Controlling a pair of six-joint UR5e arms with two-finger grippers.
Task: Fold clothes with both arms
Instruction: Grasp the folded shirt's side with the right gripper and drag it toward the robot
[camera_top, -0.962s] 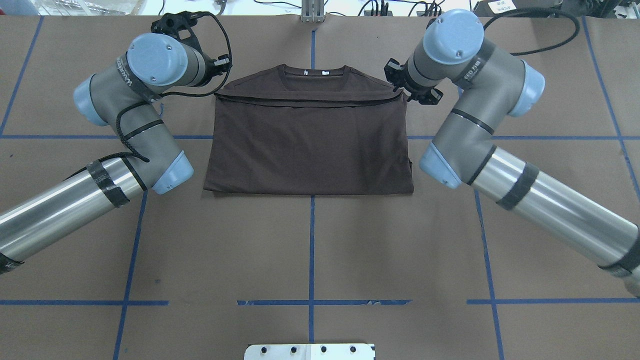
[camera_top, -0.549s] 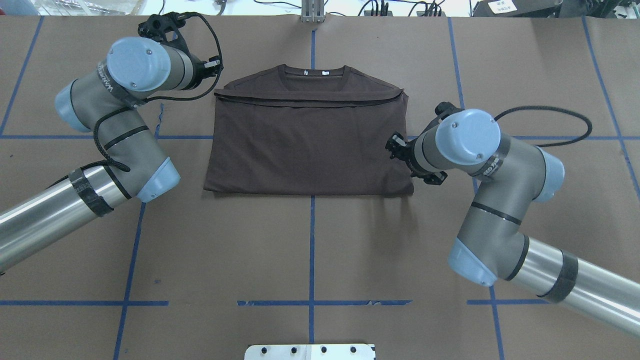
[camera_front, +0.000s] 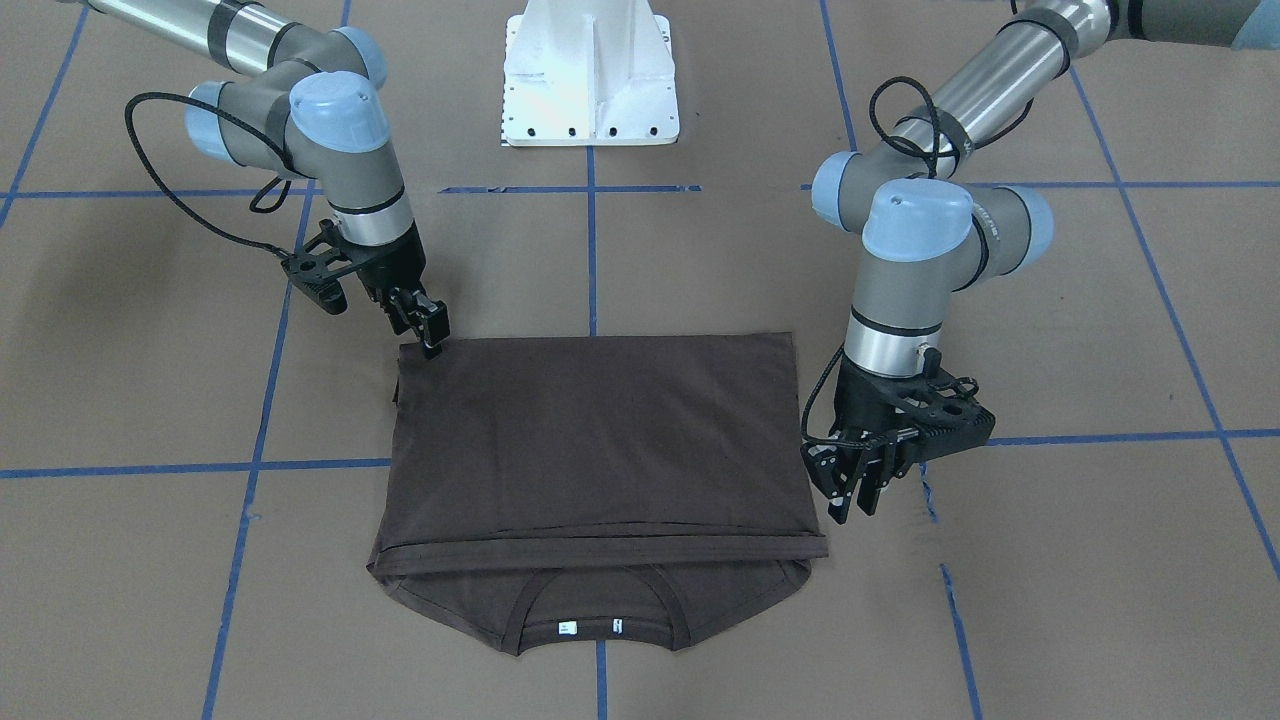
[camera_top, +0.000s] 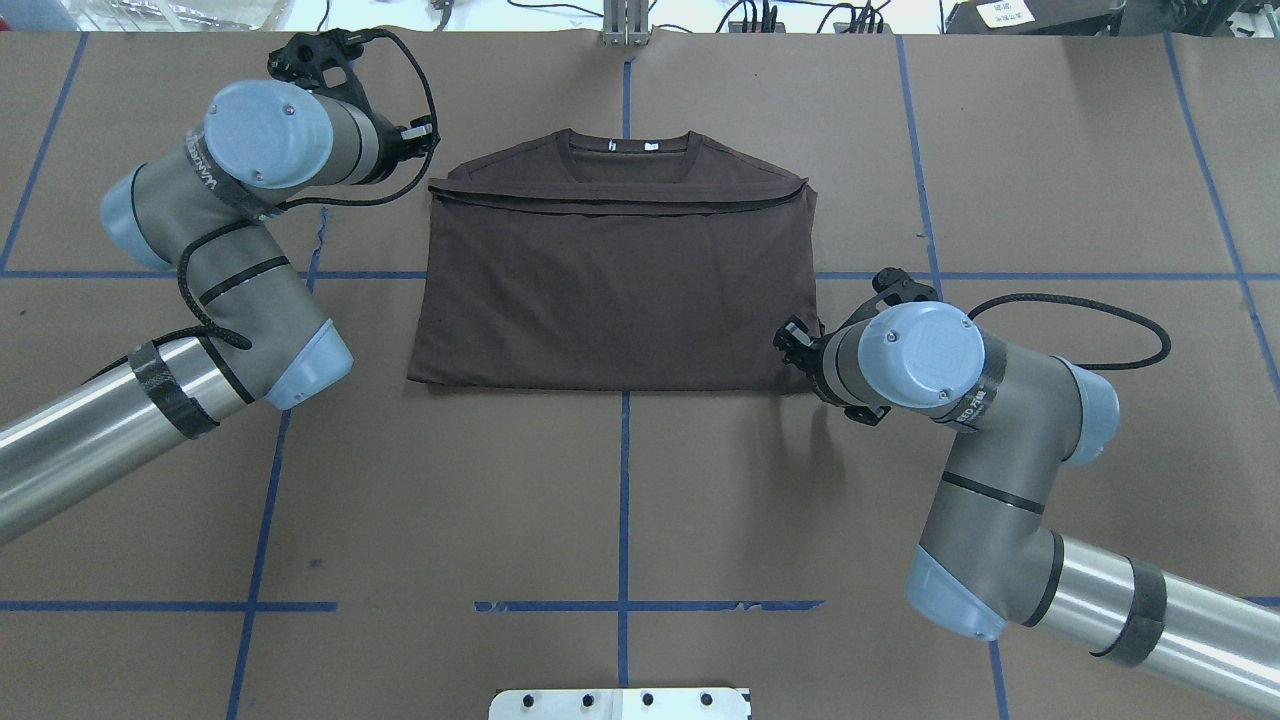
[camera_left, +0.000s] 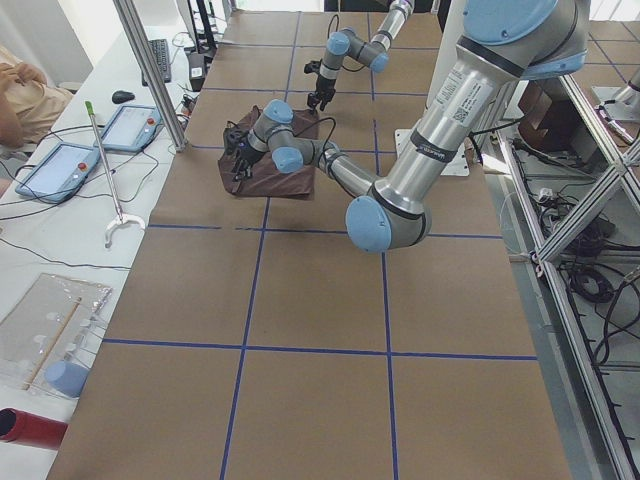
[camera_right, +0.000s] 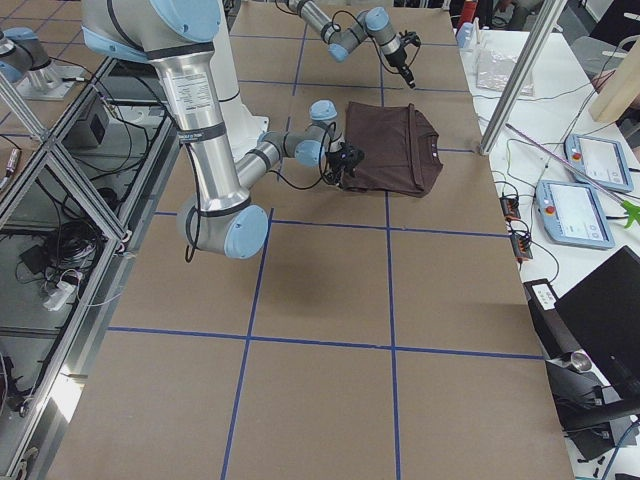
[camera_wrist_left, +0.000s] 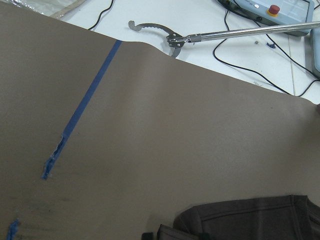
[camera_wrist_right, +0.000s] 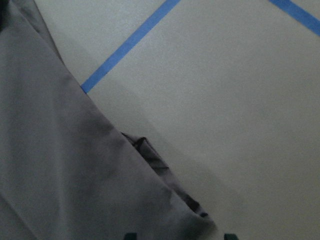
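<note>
The brown T-shirt (camera_top: 620, 290) lies folded flat mid-desk (camera_top: 620, 500), with its collar (camera_top: 625, 150) toward 12 o'clock in the overhead view. The right claw (camera_front: 432, 338) sits at the shirt's 4 o'clock corner, spread wide with the cloth corner between its tips, gripping nothing. The left claw (camera_front: 852, 498) hangs just beside the 10 o'clock corner, slightly parted and empty.

even overhead light, soft shadows

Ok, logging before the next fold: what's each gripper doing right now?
Left gripper: open, empty, beside the shirt.
Right gripper: open, at the shirt's corner, not gripping it.
</note>
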